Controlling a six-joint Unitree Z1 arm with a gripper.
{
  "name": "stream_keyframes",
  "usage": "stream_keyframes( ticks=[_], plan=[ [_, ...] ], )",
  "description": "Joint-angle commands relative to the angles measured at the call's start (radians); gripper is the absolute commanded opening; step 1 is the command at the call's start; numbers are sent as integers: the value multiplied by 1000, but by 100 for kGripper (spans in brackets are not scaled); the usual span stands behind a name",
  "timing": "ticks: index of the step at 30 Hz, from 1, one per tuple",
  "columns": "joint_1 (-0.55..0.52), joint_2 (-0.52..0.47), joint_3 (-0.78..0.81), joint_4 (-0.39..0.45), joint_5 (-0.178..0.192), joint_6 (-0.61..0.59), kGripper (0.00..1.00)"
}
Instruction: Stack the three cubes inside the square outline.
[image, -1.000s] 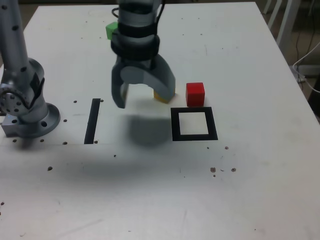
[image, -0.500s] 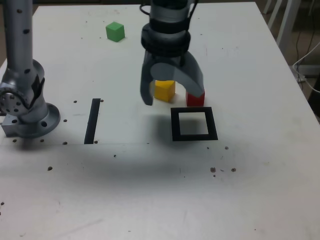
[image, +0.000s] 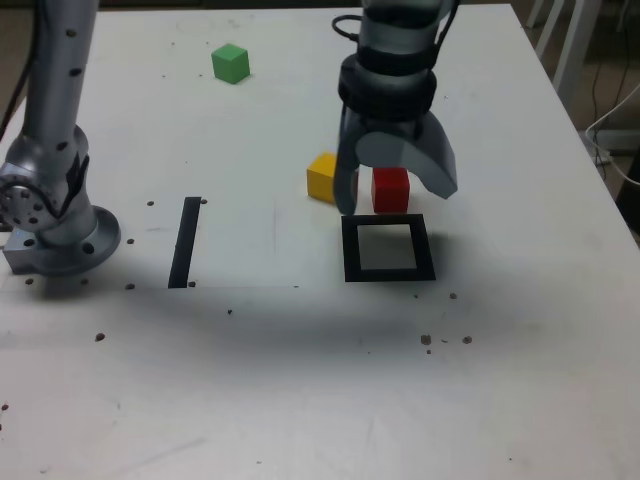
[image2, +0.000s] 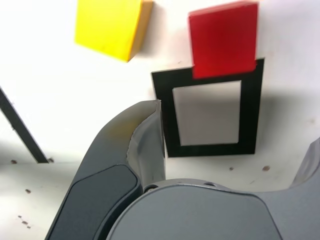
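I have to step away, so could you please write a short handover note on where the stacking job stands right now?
Pincer: open, empty, hanging over the square outline, in front of the red cube.
Red cube: on the table just behind the square outline, at its far edge, not inside.
Yellow cube: on the table at the exterior view's left of the red one, apart from it.
Green cube: far back, alone.
Done: nothing is inside the outline, nothing stacked.
Left: place all three cubes in the outline, one on another; red looks the likely first pick.

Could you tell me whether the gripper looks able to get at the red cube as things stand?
Probably yes: the gripper hangs open just in front of the red cube, with nothing on top of it. The yellow cube stands apart, leaving room for the fingers.
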Motion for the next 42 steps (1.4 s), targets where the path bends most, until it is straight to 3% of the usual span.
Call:
stream_keyframes(
  ticks=[1,15,21,25,35,42],
  plan=[
    [11,19,-13,0,1,7,99],
    [67,90,-56,-1,-10,45,98],
    [85,130,-72,0,-26,63,92],
    [90,146,-80,9,-34,67,83],
    [94,156,-97,35,-25,63,33],
    [94,155,-97,40,-26,66,28]
  ],
)
